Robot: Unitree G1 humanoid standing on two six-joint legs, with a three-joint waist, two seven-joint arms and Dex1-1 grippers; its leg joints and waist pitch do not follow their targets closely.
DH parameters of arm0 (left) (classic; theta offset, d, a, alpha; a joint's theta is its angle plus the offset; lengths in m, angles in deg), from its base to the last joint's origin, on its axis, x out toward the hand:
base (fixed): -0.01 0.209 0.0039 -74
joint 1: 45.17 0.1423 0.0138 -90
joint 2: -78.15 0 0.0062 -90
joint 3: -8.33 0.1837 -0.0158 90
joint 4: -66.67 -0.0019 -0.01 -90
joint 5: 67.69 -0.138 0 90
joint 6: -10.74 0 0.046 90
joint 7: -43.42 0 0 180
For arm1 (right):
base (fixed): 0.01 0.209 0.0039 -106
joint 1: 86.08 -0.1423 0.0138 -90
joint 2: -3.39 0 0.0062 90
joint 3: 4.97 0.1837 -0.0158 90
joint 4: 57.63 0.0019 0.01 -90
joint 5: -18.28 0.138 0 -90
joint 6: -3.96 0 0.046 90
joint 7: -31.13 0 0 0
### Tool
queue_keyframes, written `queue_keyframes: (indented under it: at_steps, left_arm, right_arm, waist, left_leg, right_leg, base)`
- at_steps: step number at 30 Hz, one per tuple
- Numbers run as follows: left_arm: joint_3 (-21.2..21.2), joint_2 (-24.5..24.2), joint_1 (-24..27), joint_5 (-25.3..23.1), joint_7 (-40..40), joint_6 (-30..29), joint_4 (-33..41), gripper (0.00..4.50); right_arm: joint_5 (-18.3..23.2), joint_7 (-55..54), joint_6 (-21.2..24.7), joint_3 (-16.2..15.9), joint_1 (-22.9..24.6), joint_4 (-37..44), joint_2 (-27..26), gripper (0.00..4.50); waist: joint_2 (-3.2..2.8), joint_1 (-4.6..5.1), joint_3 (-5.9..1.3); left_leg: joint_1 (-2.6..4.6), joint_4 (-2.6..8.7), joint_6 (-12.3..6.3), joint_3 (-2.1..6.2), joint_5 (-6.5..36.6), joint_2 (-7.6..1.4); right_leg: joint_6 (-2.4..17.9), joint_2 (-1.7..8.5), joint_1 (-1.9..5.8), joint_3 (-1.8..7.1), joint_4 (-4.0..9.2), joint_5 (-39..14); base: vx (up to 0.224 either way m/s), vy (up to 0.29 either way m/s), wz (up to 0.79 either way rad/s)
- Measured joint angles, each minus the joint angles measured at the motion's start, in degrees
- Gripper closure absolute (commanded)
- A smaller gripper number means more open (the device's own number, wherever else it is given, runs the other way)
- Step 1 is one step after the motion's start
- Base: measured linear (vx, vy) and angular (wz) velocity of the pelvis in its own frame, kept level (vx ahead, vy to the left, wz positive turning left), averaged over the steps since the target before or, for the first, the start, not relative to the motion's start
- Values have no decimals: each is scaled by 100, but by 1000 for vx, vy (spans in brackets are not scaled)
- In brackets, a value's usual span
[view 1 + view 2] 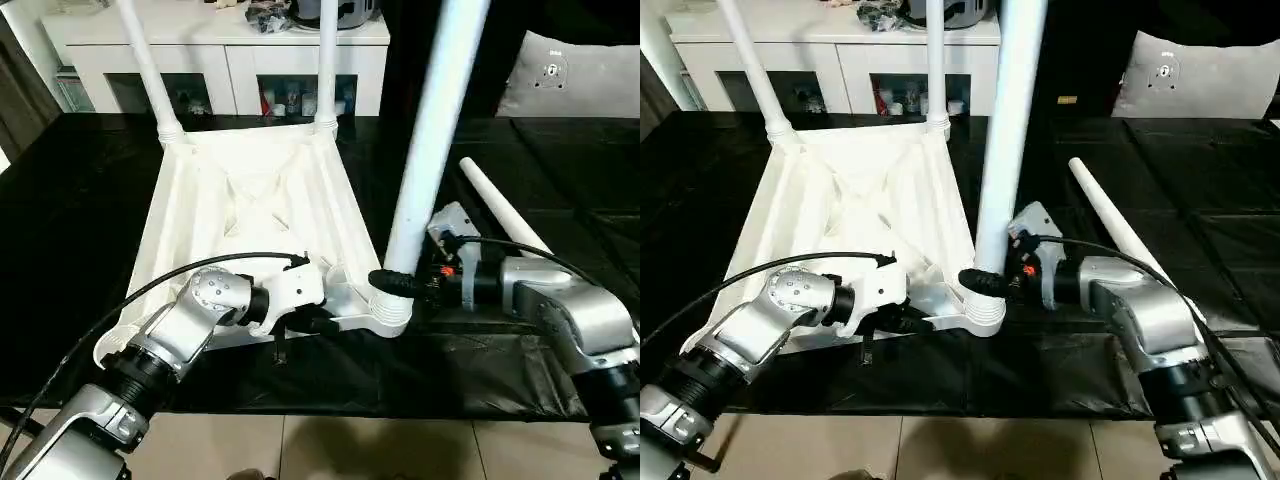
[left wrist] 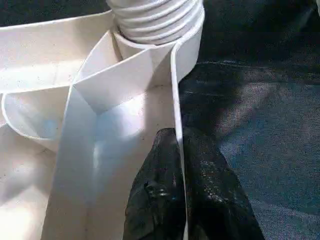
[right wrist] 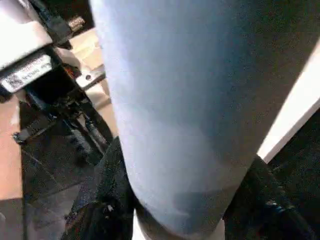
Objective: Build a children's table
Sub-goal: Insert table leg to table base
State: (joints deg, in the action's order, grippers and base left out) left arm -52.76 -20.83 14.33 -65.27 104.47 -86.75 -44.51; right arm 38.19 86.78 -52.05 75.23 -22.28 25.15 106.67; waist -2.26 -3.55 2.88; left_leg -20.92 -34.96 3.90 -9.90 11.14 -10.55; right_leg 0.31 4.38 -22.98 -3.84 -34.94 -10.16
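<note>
A white plastic table top [image 1: 250, 200] lies upside down on a surface covered in black cloth [image 1: 80, 200], its ribbed underside facing up. Two white legs [image 1: 148, 65] stand upright in the two far corner sockets, rising out of the head camera's frame. A third leg [image 1: 435, 140] stands upright in the near corner socket [image 1: 388, 312] on the robot's right side. A fourth leg [image 1: 500, 205] lies loose on the black cloth, off to the right of the table top and apart from it.

The left end effector [image 2: 180, 190] is clenched on the table top's near edge: in the left wrist view its two black fingers [image 2: 155, 200] pinch the thin white rim wall between them, close to the ribbed base of the third leg.

The right end effector [image 3: 185, 200] is grasping the third leg low down, just above the socket. In the right wrist view one black finger sits on each side of the pale tube.

Behind the black surface stands a white cabinet [image 1: 220, 50] with dark glass doors. A grey cushion [image 1: 565, 75] rests at the far right.
</note>
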Motion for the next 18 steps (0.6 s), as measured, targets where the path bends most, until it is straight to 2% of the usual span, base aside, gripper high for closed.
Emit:
queue_keyframes:
  at_steps: [9,14,18]
  left_arm:
    - [-66,41,0,-46,8,16,-85,450]
    - [-97,78,1,-34,41,1,-99,450]
    - [-146,156,16,20,66,-78,-128,450]
  right_arm:
    - [17,22,-169,71,-49,-313,-149,262]
    - [333,-19,-164,494,194,-454,-327,262]
    - [562,-72,-333,819,570,-405,-477,262]
  waist:
    - [3,18,-3]
    - [-1,11,-5]
    - [-44,-8,-26]
  left_leg:
    - [4,0,0,0,0,0]
    - [8,0,0,0,0,-1]
    - [5,1,0,1,0,2]
  right_leg:
    - [-2,0,8,0,0,-1]
    - [0,0,8,-1,1,0]
    - [6,3,10,-2,6,3]
  base:
    - [0,0,0]
    - [0,0,0]
    - [0,0,0]
